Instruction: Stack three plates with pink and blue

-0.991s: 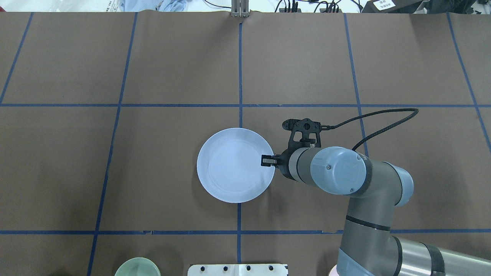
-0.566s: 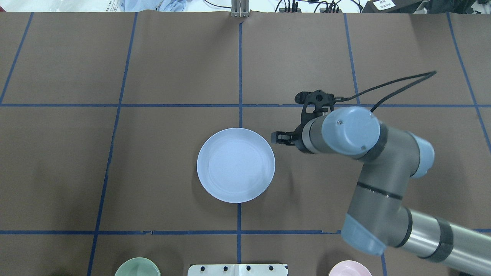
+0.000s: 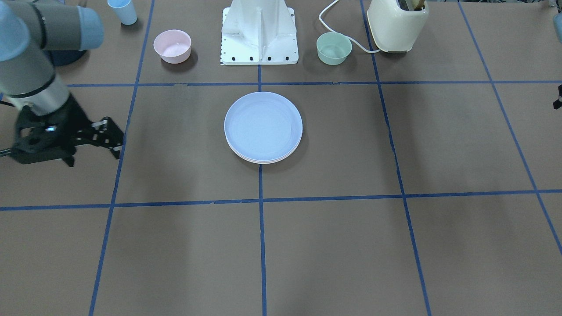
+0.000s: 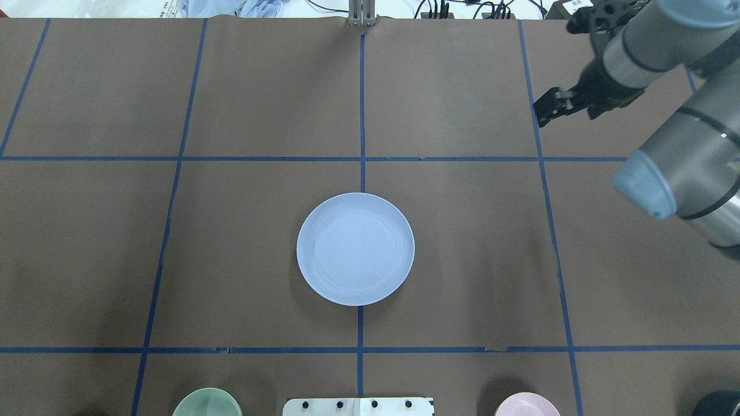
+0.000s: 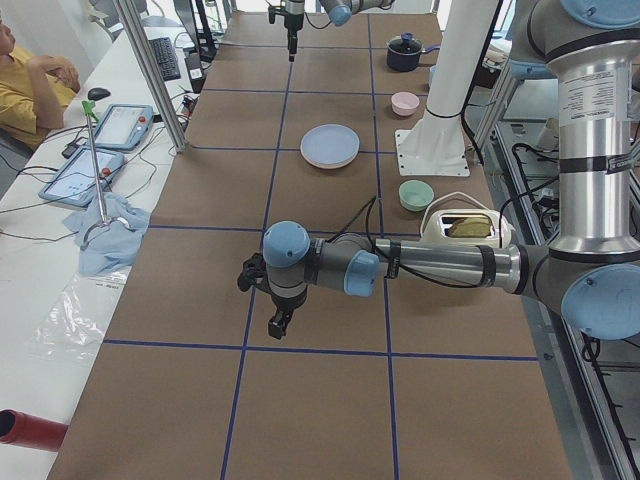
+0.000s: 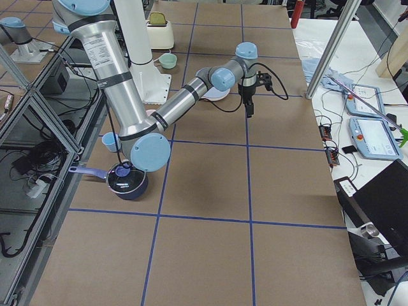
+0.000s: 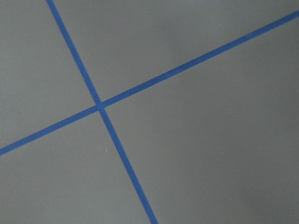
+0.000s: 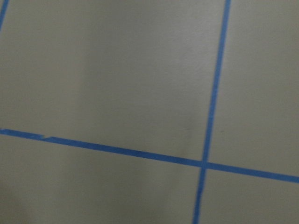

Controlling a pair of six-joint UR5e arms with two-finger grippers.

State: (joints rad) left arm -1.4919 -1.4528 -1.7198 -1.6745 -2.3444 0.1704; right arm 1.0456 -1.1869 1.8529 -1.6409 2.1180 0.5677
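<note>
front view: blue plate (image 3: 263, 125) sits mid-bench (image 3: 439, 140) on top of a stack. rims of the lower plates (image 3: 263, 161) peek out at its near edge, colours hard to call. right end effector (image 3: 115, 141) hangs well off to the stack's left in this view, fingers apart, nothing between them. pink bowl (image 3: 172, 46) and green bowl (image 3: 334, 48) sit at the far edge on either side of the robot base (image 3: 259, 33). toaster (image 3: 397, 24) is just right of the green bowl.

overhead: only the blue plate shows, centred on a tape line. right end effector is at the far right, well apart from the plate, fingers spread, empty.

left side view: left end effector (image 5: 278, 325) is near the camera, pointing down over bare bench, well apart from the stack. cannot tell if its fingers are apart or together.

right side view: the right arm crosses in front of the stack and hides part of it. its end effector points down just beside the stack. blue pot (image 6: 127, 182) is at the near left.

wrist views: both show only bench and crossing tape lines, no fingers in frame.
</note>
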